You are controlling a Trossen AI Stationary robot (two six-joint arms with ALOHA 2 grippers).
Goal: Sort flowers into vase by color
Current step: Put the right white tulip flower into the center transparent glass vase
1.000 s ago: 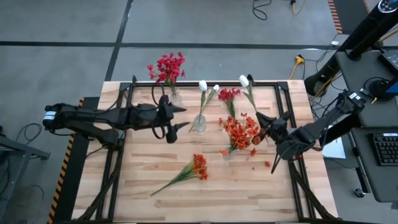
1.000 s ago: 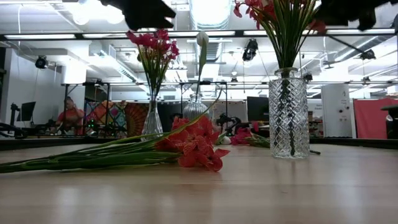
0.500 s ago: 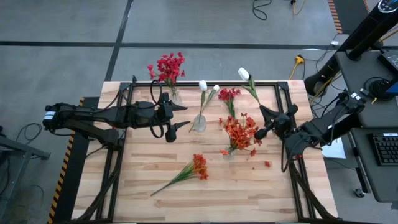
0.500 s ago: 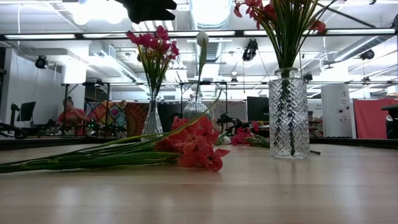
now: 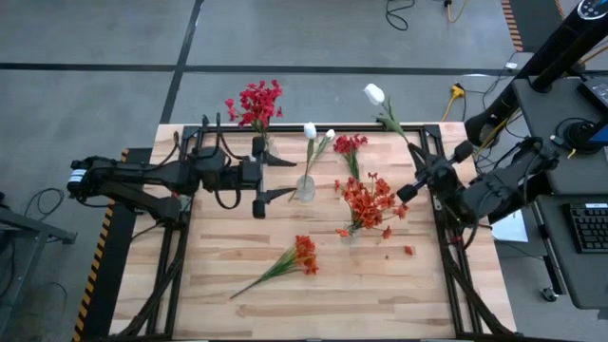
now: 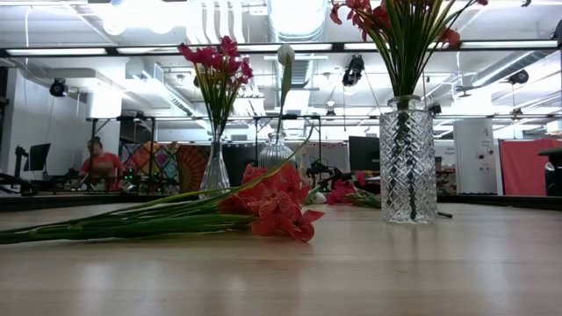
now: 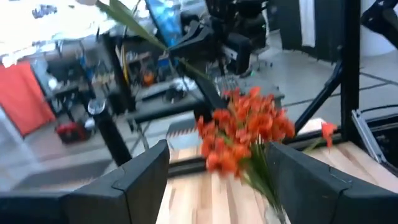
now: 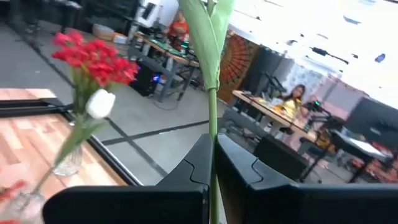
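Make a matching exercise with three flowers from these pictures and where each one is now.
Things:
1. white bud stem
2. orange-red stem
3. crimson-red cluster

Places:
a. lying flat on the table
b. standing in a vase at the far table edge
c. held in the right claw

Pairs: 1-c, 2-a, 3-b

Vases: three, namely crimson bunch vase (image 5: 267, 148), white bud vase (image 5: 305, 188), orange bunch vase (image 5: 348, 231). White buds: three, with one (image 5: 310, 131) (image 5: 330, 135) in the middle vase, one lying on the table behind it and one (image 5: 374, 93) aloft far right. Loose stems on table: orange-red one (image 5: 306, 255) near, crimson one (image 5: 350, 144) and white one far. Grippers: two (image 5: 276, 178) (image 5: 419, 167).
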